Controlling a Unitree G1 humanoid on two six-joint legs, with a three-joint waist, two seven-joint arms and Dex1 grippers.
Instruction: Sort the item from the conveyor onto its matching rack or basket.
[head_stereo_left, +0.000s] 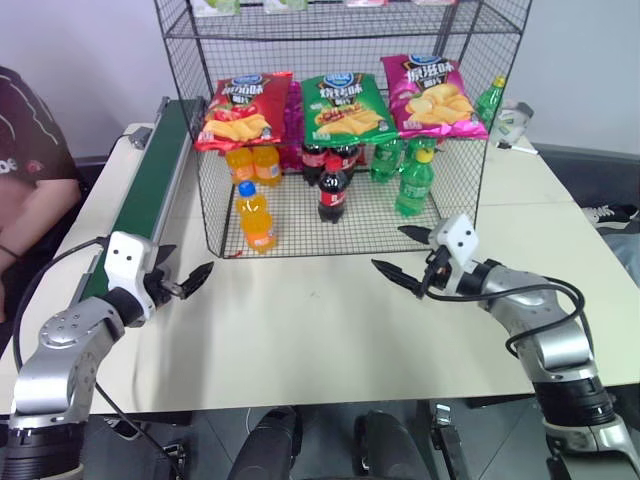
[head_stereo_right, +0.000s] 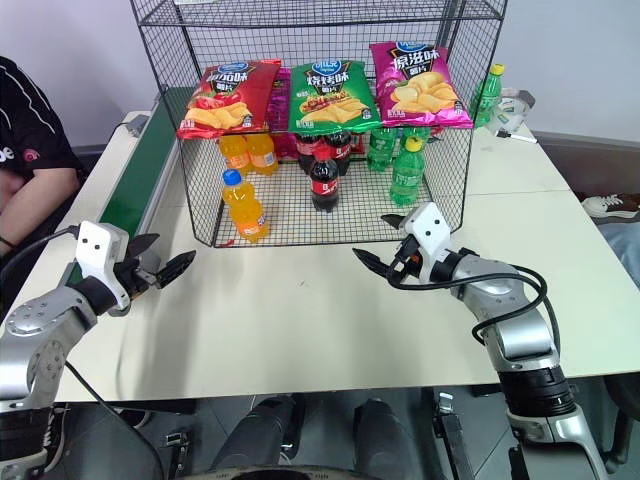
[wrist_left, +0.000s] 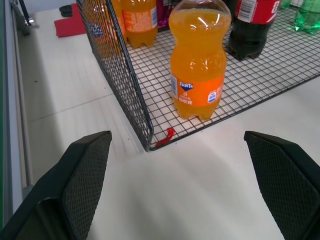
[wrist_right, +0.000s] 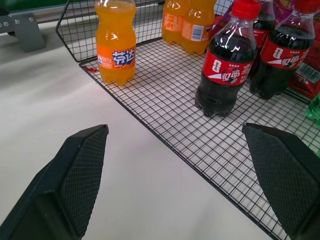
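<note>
Both tools, left tool (head_stereo_left: 190, 283) and right tool (head_stereo_left: 402, 252), are hovering open, empty; orange bottle (head_stereo_left: 255, 216) ahead is standing near rack (head_stereo_left: 215, 215) edge, upright and stable.

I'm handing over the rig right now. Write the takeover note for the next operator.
Left gripper: open, empty, above the table near the conveyor, a long dark green belt with grey side rails.
Right gripper: open, empty, in front of the rack.
Small clear plastic orange soda bottle with blue cap: upright on the floor of the large black wire-mesh rack, front left corner, ahead of two more orange bottles.
Done: the bottle stands in the rack with its kind.
Left: nothing visible; the visible stretch of belt has no item.
</note>
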